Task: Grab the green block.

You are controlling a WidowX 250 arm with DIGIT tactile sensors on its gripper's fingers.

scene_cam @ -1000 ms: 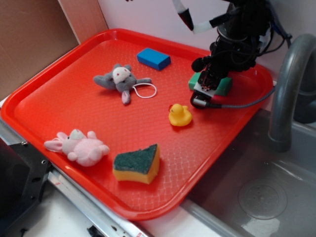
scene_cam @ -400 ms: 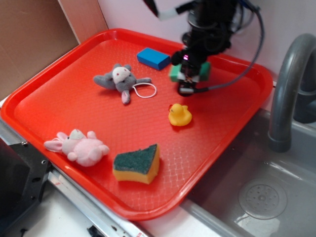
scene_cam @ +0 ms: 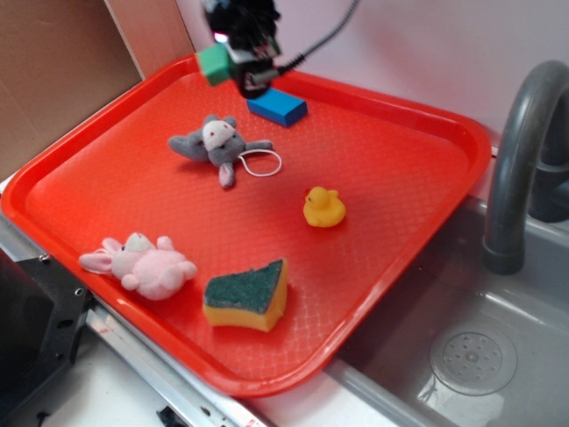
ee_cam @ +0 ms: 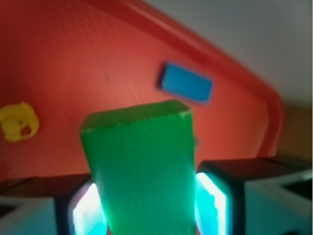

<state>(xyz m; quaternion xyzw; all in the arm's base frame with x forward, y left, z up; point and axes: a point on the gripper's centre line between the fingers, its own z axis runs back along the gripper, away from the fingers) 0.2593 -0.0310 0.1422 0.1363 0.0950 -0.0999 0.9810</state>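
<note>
The green block point(ee_cam: 142, 169) is pinched between the gripper point(scene_cam: 238, 55) pads, which press its two long sides in the wrist view, and it hangs in the air above the far left corner of the red tray point(scene_cam: 116, 213), near the blue block point(scene_cam: 276, 106). A second ago it sat on the tray's right side under the claw; since then it has been lifted and carried across — so the grab looks done. The duck point(scene_cam: 324, 207), sponge point(scene_cam: 247, 295) and plush toys lie undisturbed. No brand, label or writing is readable anywhere.
</note>
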